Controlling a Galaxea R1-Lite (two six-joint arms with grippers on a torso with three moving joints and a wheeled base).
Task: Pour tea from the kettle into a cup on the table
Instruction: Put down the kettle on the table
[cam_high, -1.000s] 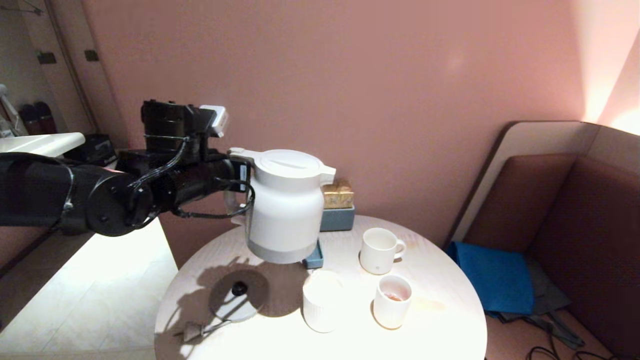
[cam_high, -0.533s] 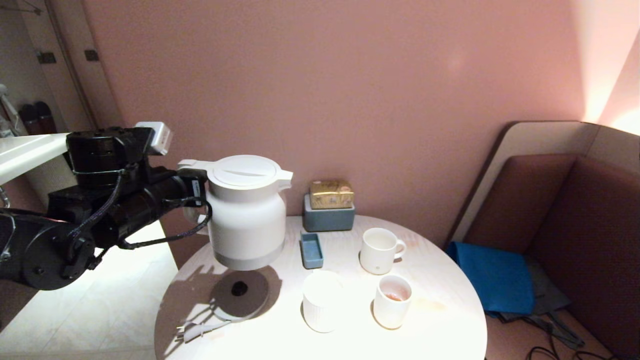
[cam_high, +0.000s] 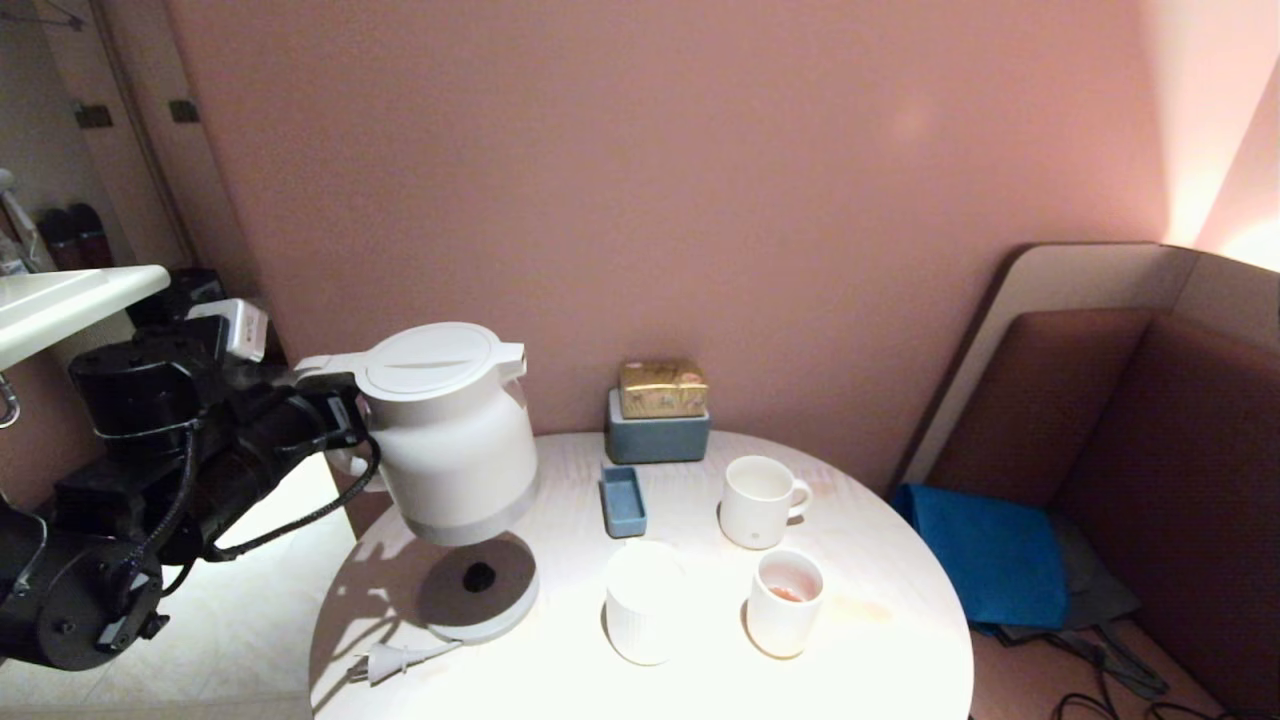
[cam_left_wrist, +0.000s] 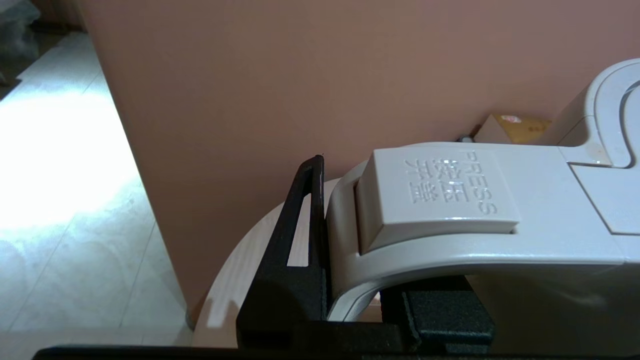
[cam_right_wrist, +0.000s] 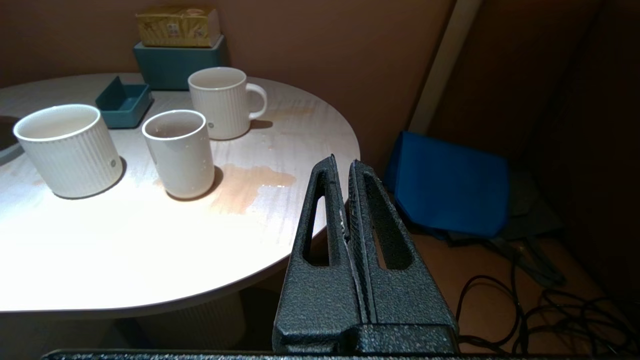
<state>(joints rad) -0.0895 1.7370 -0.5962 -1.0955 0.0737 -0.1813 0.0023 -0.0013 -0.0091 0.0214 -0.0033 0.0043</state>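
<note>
My left gripper (cam_high: 340, 420) is shut on the loop handle of the white kettle (cam_high: 450, 430). It holds the kettle nearly upright just above its round base (cam_high: 478, 592) at the table's left. In the left wrist view the black fingers (cam_left_wrist: 305, 235) clamp the kettle handle (cam_left_wrist: 450, 210). The smallest white cup (cam_high: 785, 603) stands at the front right of the round table (cam_high: 900, 560), with a little reddish tea (cam_high: 788, 592) inside. The right gripper (cam_right_wrist: 342, 165) is shut on nothing, beside the table's right edge, apart from the cup (cam_right_wrist: 177, 150).
A wider ribbed cup (cam_high: 645, 603) stands left of the small cup and a handled mug (cam_high: 760, 500) behind it. A small blue tray (cam_high: 623, 500), a blue box with a gold packet (cam_high: 660, 415) and a plug (cam_high: 390, 660) also sit here. An orange puddle (cam_right_wrist: 250, 182) wets the table.
The left arm has carried the kettle leftward and down, away from above the cups, to just over its base. The cups and the right arm have not moved.
</note>
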